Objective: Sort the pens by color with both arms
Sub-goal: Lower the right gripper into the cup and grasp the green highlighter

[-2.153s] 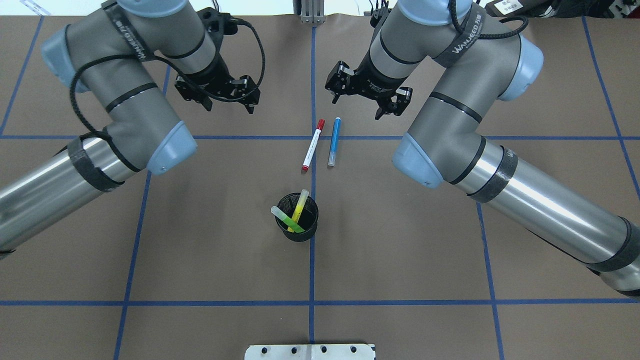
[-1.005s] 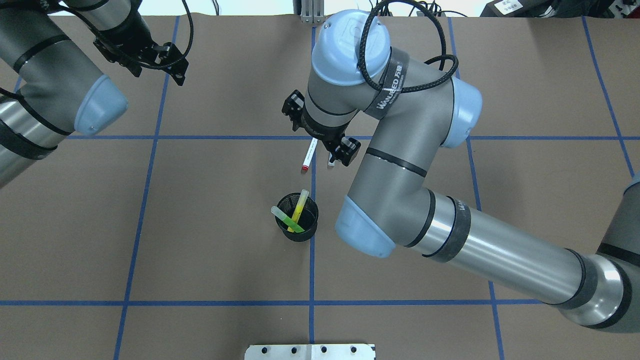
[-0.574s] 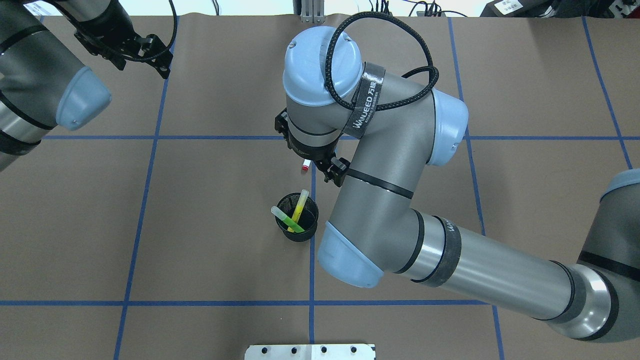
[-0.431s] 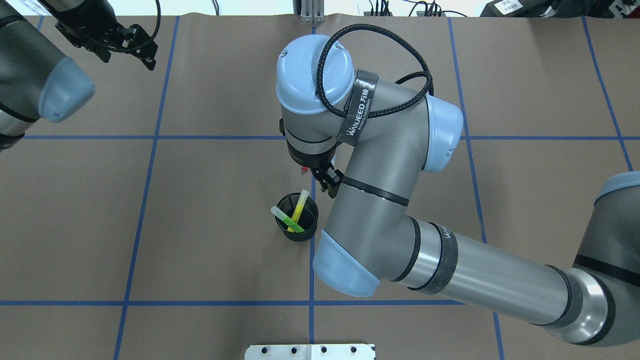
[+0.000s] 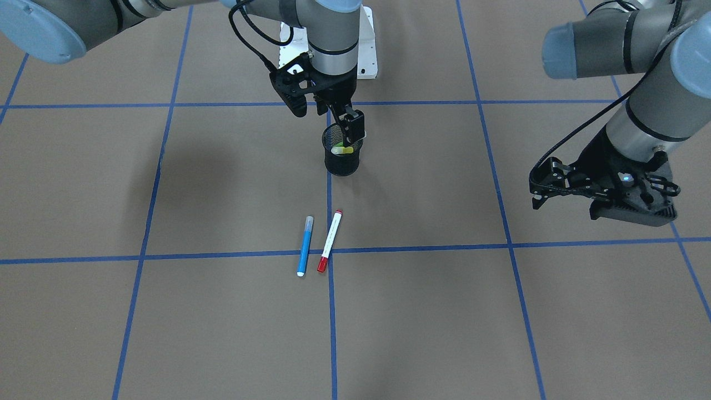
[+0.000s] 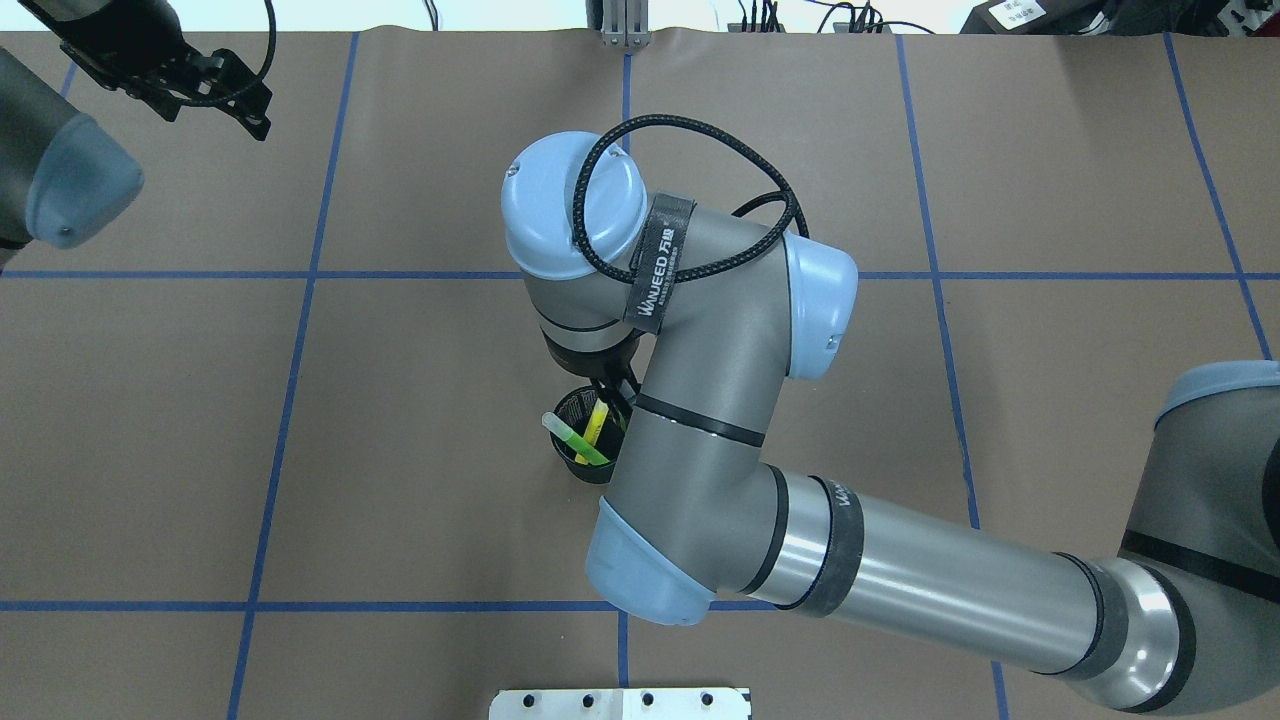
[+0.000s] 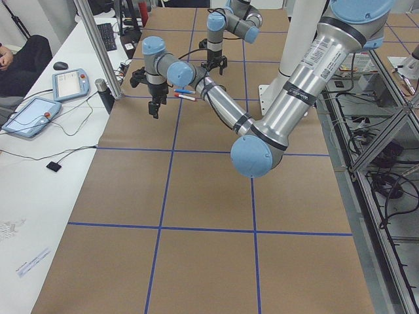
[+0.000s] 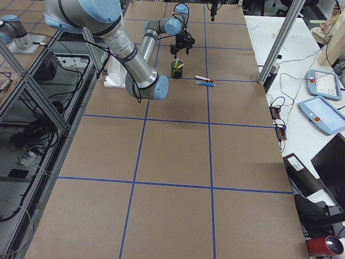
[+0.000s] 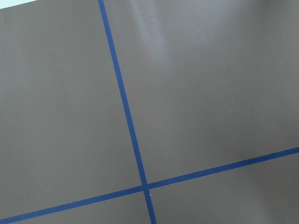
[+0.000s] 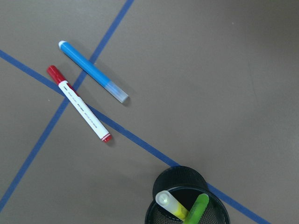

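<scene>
Right gripper [image 5: 326,121] was held directly above the black mesh cup [image 5: 341,162], with its jaws spread wide and nothing gripped between them. In the front-facing view one fingertip [image 5: 354,129] was seen against the cup's mouth, and the other was set off to the robot's right of it.

Within the cup the yellow pen [image 10: 169,203] and the light green pen [image 10: 198,209] were leaned across one another, with their upper ends raised above the rim. The cup was stood near the middle of the table [image 5: 166,178], on the lengthwise line of the blue tape grid [image 5: 166,257].

On the far side of the cup from the robot, the blue pen [image 5: 304,246] and the white pen [image 5: 329,241] with red cap and end were laid flat on the brown paper. They were placed just beside each other, roughly parallel and apart, with the blue one on the robot's right. Both were laid across a crosswise tape line. In the overhead view they were covered by the right arm [image 6: 720,400], which was bent over the centre of the table.

Well apart, over the far left part of the table, the left gripper [image 6: 215,105] was held with its jaws parted and nothing between them. Only bare paper and a tape crossing were recorded by its wrist camera.
</scene>
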